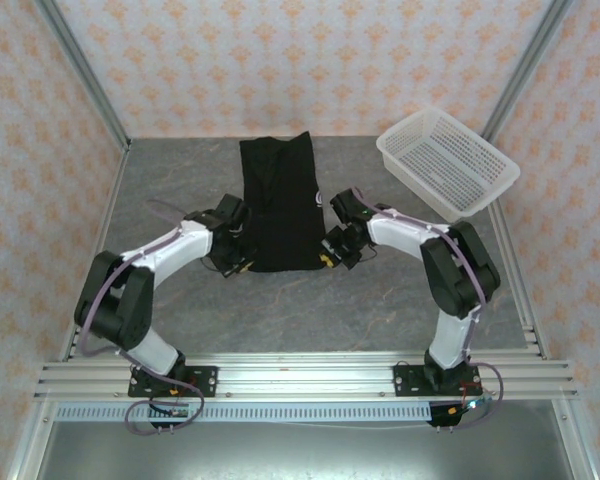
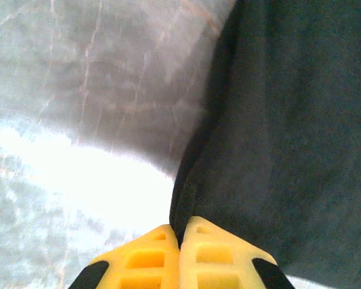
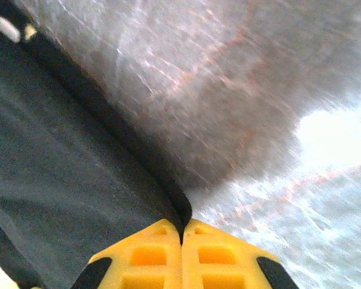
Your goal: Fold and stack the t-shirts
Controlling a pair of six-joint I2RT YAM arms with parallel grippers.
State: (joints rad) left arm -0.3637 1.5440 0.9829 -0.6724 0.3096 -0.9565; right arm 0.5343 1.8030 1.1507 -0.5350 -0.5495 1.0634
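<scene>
Both near corners of the t-shirt (image 1: pixel 278 205) are pinched.
Left gripper (image 2: pixel 180 232) is clamped on one corner, cloth running ahead and to its right; right gripper (image 3: pixel 182 226) is clamped on the other, cloth to its left, likely so that edge lifts evenly for a fold.

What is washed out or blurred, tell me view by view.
Top external: even light and sharp, with only faint shadows on the table. Left wrist: a white glare patch burns out the table left of the t-shirt, and the dark cloth shows little detail. Right wrist: glare at the right edge, and the table's grain looks smeared and streaky.
</scene>
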